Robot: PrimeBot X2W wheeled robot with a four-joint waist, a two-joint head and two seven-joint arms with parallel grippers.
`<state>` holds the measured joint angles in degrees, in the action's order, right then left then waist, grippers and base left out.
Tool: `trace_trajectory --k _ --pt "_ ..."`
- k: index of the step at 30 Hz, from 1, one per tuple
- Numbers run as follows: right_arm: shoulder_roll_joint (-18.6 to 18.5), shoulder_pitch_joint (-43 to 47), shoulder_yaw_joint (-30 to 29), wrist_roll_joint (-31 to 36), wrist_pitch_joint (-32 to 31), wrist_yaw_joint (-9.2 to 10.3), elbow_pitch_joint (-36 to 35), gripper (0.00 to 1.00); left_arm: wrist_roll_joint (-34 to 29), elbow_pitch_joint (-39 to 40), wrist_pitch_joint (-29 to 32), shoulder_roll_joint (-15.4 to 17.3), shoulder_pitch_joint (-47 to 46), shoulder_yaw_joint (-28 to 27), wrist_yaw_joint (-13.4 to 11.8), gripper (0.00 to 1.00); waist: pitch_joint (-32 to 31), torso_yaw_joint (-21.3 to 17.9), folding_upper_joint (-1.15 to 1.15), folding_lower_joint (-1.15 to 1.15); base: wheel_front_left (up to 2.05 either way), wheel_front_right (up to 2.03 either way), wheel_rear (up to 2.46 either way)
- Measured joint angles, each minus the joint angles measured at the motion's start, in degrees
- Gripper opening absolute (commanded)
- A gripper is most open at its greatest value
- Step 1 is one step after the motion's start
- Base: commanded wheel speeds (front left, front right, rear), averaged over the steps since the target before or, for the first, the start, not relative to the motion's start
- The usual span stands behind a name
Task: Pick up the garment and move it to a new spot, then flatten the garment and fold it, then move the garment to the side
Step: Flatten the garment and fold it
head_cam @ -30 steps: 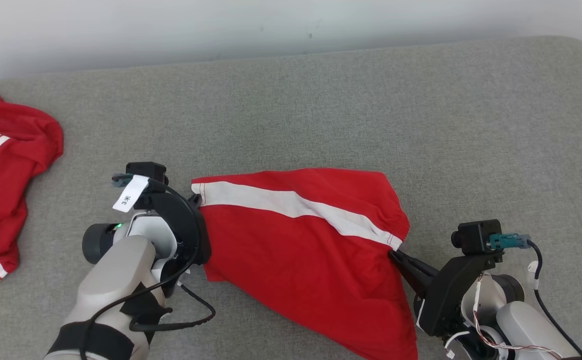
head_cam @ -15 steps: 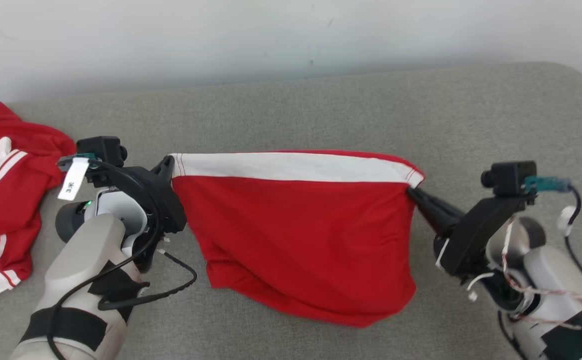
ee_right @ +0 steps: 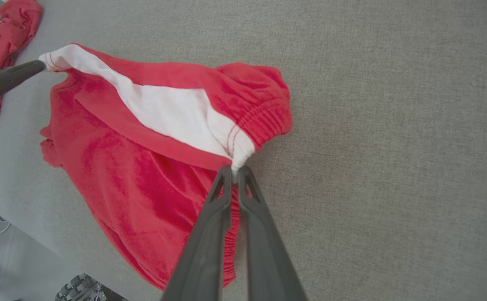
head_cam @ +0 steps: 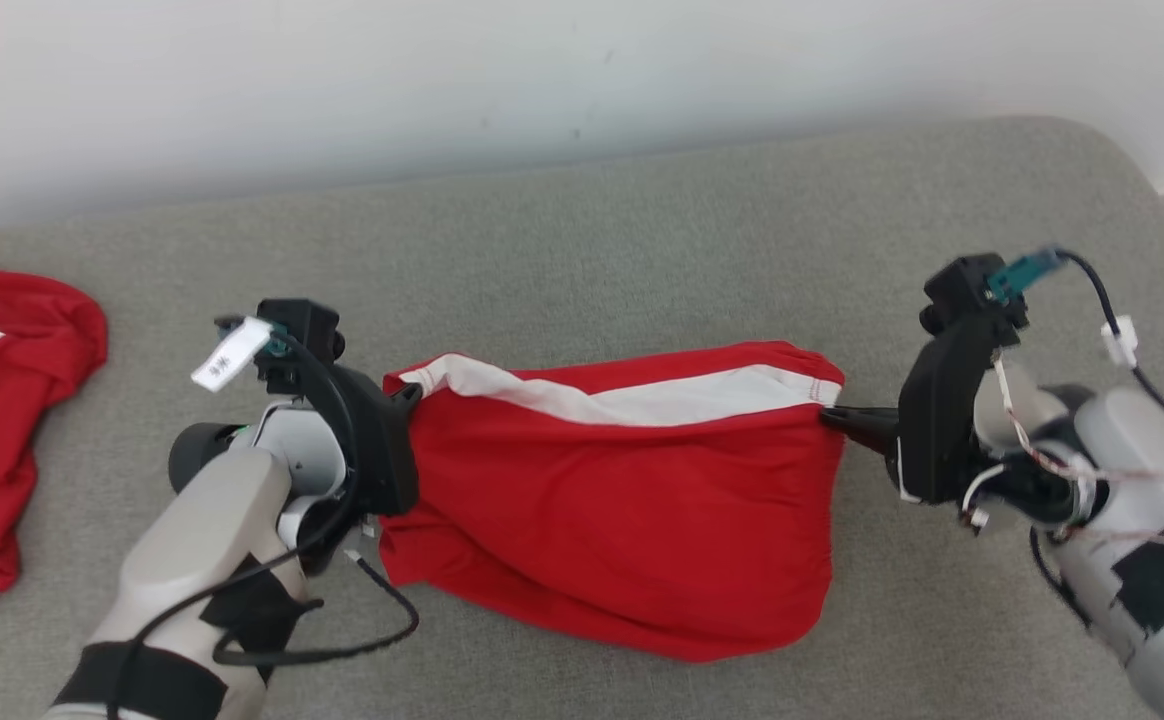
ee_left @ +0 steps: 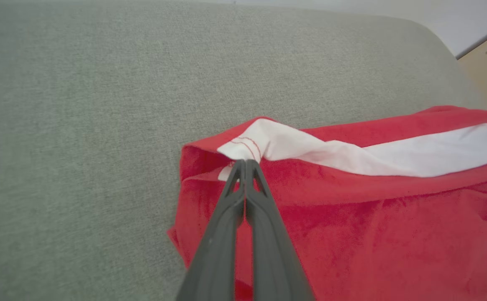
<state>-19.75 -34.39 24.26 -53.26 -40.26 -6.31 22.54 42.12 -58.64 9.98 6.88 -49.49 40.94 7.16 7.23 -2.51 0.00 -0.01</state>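
Step in hand looks like flatten, or the tail of the move to a new spot. The garment (head_cam: 612,520), red with a white band (head_cam: 642,400), sits mid-cushion (head_cam: 642,200), strung between both arms by the two ends of the band edge. Band sags slightly in the middle. Lower cloth bunches on the cushion, bottom edge rounded, not flat.

Left end effector (head_cam: 404,392) is pressed together, pinching the left band corner; left wrist view shows the tips closed on white cloth. Right end effector (head_cam: 835,416) is closed to a thin gap, pinching the right band corner beside the gathered red edge. Red heap (head_cam: 2,400) lies well apart at far left.

Next move likely calls for pulling the corners apart to take out the sag, dragging so the body spreads, then lowering both ends level before letting go. Risk: an uneven pull twists the band.
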Motion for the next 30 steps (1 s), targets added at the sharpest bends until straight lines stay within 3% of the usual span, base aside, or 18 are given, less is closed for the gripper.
trace_trajectory --k 2,5,8,9,11,13,15,16,18,19,21,25,30 --pt "-0.9 -3.2 1.7 0.6 -5.1 0.12 2.1 0.00 2.5 2.3 4.0 0.4 -0.2 0.7 0.0 0.00 0.9 -0.3 0.00 0.01 0.00 0.00 0.00" --pt "-1.4 -9.4 3.4 3.0 -11.3 2.86 5.7 0.00 3.2 2.6 10.0 1.6 -2.9 1.2 0.0 0.00 2.7 -0.8 0.00 0.01 0.00 0.00 0.00" --pt "-1.5 -19.2 3.2 6.0 -13.4 5.22 8.7 0.00 4.9 3.1 11.6 3.1 -10.7 -1.4 0.0 0.00 4.9 -1.2 0.01 0.02 0.00 0.00 0.00" --pt "-1.6 -23.5 3.1 7.6 -13.1 5.22 9.1 0.00 4.6 3.4 10.8 3.5 -14.5 -2.2 0.0 0.00 5.6 -1.3 0.01 0.02 0.00 0.00 0.00" --pt "-1.8 -33.1 2.0 11.2 -9.1 4.14 9.2 0.00 1.9 5.3 8.1 4.5 -23.1 -3.2 -0.2 0.00 7.1 -1.4 0.01 0.03 0.00 0.00 0.00" --pt "-1.5 -41.8 -1.6 13.0 -0.8 3.33 8.5 0.00 -0.4 8.7 3.2 5.3 -30.7 -4.6 -1.6 0.00 8.7 -1.4 0.00 0.02 0.00 0.00 0.00" --pt "-1.5 -47.6 -5.1 14.5 8.1 2.74 5.6 0.00 -3.3 12.9 -3.9 5.7 -35.4 -5.9 -5.2 0.00 10.3 -1.3 0.00 0.02 0.00 0.00 0.00" --pt "-1.5 -48.5 -6.2 14.7 11.3 2.75 4.5 0.00 -5.0 14.7 -5.4 5.9 -36.4 -5.9 -5.7 0.00 11.1 -1.2 -0.01 0.01 0.00 0.00 0.00" --pt "-1.6 -47.9 -6.3 15.1 16.5 1.33 3.9 0.00 -6.1 17.1 -9.7 5.8 -35.6 -6.2 -7.7 0.00 12.7 -0.9 0.00 0.00 0.00 0.00 0.00" --pt "-1.2 -43.8 -6.4 15.1 21.3 0.69 5.6 0.00 -6.6 17.5 -12.6 4.9 -31.7 -5.7 -8.4 0.00 14.2 -0.5 0.00 0.01 0.00 0.00 0.00" --pt "-1.0 -36.6 -6.0 15.0 25.1 0.46 7.4 0.00 -6.6 17.6 -14.6 4.1 -24.9 -4.6 -8.6 0.00 15.1 0.1 0.02 0.05 0.00 0.00 0.00" --pt "-0.2 -22.4 -4.4 13.9 30.6 -0.36 9.1 0.00 -4.7 17.2 -18.5 3.3 -11.3 -3.6 -8.1 0.00 15.2 1.5 0.02 0.03 0.00 0.00 0.00" --pt "-0.1 -11.5 -1.9 12.6 35.3 -0.76 10.6 0.00 -4.7 16.5 -21.1 3.9 -1.1 -0.9 -6.4 0.00 13.0 2.2 0.01 0.01 0.00 0.00 0.00"
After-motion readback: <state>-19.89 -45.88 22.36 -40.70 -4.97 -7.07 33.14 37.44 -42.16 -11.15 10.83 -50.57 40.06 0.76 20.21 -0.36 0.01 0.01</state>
